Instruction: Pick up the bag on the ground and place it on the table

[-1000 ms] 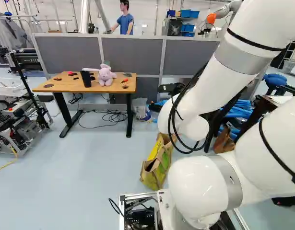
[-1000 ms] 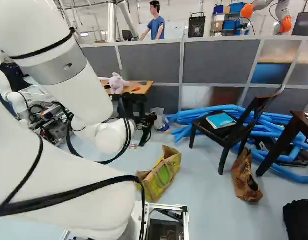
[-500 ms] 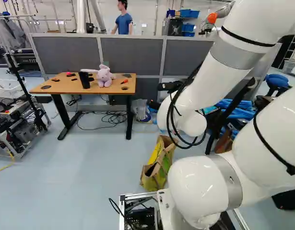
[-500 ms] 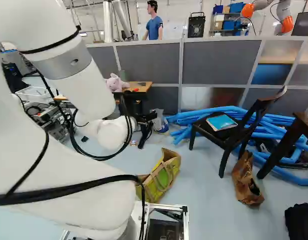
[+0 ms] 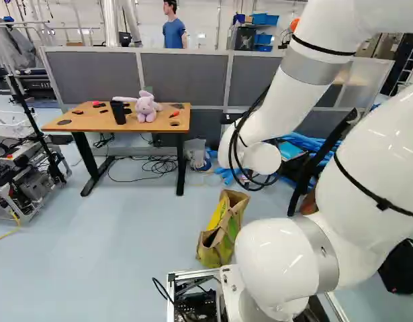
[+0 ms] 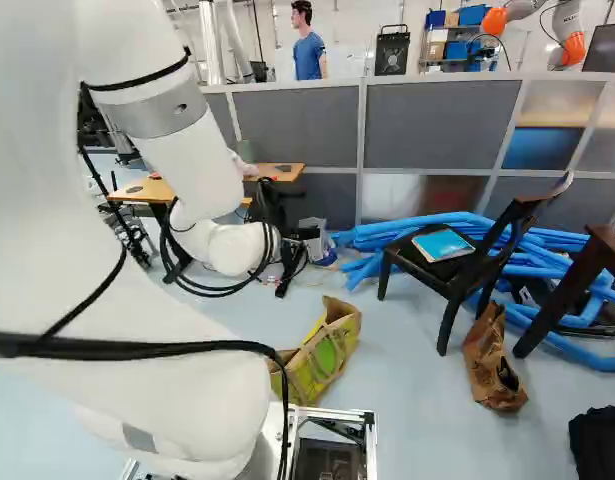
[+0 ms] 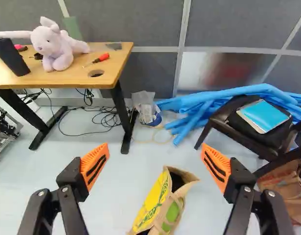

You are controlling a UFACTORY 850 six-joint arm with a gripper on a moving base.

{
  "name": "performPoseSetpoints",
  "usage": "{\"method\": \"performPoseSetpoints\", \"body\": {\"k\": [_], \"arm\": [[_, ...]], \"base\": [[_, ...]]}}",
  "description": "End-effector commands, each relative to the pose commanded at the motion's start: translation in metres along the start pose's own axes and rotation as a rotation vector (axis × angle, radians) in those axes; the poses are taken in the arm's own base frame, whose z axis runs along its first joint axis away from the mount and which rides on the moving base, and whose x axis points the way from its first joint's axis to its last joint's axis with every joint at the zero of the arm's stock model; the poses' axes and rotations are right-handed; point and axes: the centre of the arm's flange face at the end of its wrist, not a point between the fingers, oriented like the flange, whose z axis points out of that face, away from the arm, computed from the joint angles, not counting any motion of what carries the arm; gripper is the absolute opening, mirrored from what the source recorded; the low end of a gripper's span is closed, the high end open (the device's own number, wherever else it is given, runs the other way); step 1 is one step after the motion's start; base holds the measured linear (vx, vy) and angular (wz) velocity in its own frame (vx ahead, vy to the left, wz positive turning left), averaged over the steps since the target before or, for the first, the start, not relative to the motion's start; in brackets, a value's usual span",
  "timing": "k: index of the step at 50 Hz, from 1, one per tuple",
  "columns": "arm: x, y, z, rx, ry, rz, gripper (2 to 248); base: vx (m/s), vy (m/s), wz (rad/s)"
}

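Note:
In the right base view my gripper (image 6: pixel 295 248) is partly visible beyond the arm's white wrist, above the floor. Its orange-padded fingers stand wide open in the wrist view, and nothing is gripped between them (image 7: pixel 155 152). The yellow-green and brown bag (image 7: pixel 166 205) stands on the floor, below and ahead of the gap between the fingers. Its top gapes and its handles show; the left base view has the same bag (image 5: pixel 221 231) just ahead of the base. Farther off is the wooden table (image 7: pixel 108 61), left of the bag in the left base view.
A plush toy (image 7: pixel 55 46), a black cup (image 7: pixel 12 58) and a screwdriver (image 7: pixel 99 58) lie or stand on the table. Right of the bag are a dark chair (image 6: pixel 452 268), blue tubes (image 6: pixel 387 232) and a crumpled brown bag (image 6: pixel 494 365). Another robot (image 6: pixel 567 30) stands behind the partition.
My arm has swung leftward in the left base view, while its wrist has shifted rightward in the right one. The base moved slightly at first. The bag stays on the floor; no grip has formed.

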Motion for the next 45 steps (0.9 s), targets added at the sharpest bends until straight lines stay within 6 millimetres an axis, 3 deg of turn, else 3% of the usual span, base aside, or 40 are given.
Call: {"method": "performPoseSetpoints", "body": {"k": [19, 45], "arm": [[0.006, 0.008, 0.035, -0.056, -0.156, 0.065, 247], [-0.008, 0.016, 0.097, -0.126, -0.432, 0.179, 247]], "base": [[0.0, 0.0, 0.0], [0.0, 0.0, 0.0]]}}
